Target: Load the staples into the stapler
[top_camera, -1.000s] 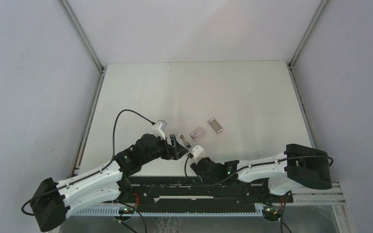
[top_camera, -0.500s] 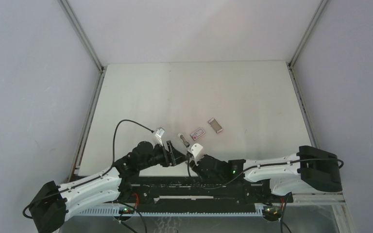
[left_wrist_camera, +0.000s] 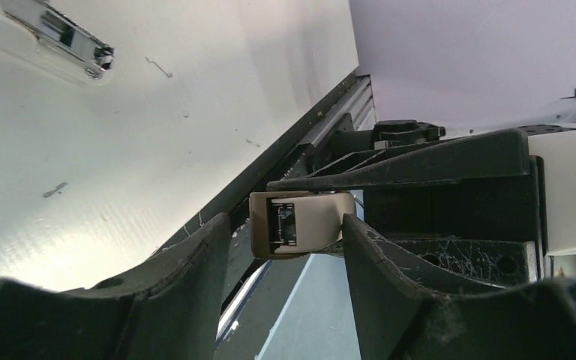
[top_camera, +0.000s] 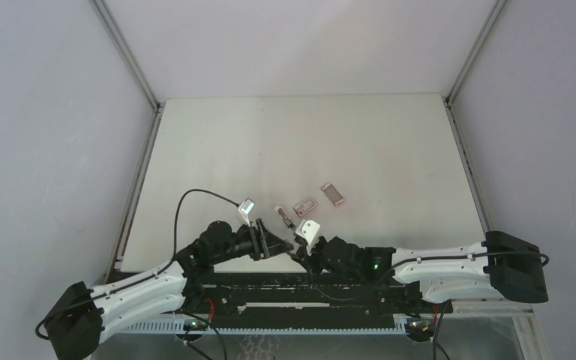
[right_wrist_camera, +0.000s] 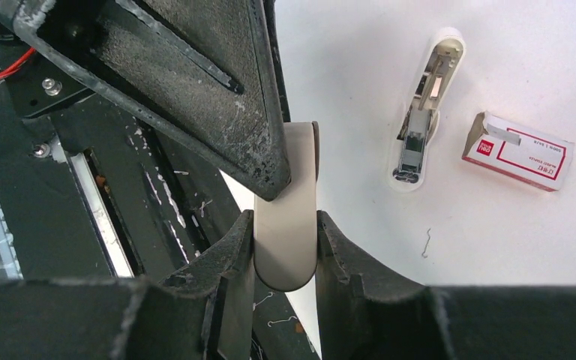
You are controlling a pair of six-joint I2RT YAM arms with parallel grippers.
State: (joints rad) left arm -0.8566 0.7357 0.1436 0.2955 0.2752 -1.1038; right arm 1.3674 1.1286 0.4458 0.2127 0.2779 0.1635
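Observation:
The white stapler [top_camera: 281, 216] lies opened out on the table, its metal magazine showing [right_wrist_camera: 420, 112], and it also shows in the left wrist view [left_wrist_camera: 60, 34]. The staples [top_camera: 305, 205] are a pink-red box with a white label [right_wrist_camera: 517, 150], just right of the stapler. My right gripper [right_wrist_camera: 285, 217] is shut on a beige rounded plastic piece [right_wrist_camera: 286, 247] over the table's near edge. My left gripper [left_wrist_camera: 285, 225] faces it, open, its fingers on either side of the same piece [left_wrist_camera: 296, 232]. One finger is close against the piece and a gap shows at the other.
A small grey-brown rectangular tray [top_camera: 332, 193] lies right of the staples box. The black mounting rail [top_camera: 315, 289] runs along the near edge right under both grippers. Loose bent staples [right_wrist_camera: 425, 241] lie scattered on the table near the stapler.
Both grippers have stayed by the near edge and met there. The right one has closed on the beige piece, and the left one's jaws have narrowed around it.

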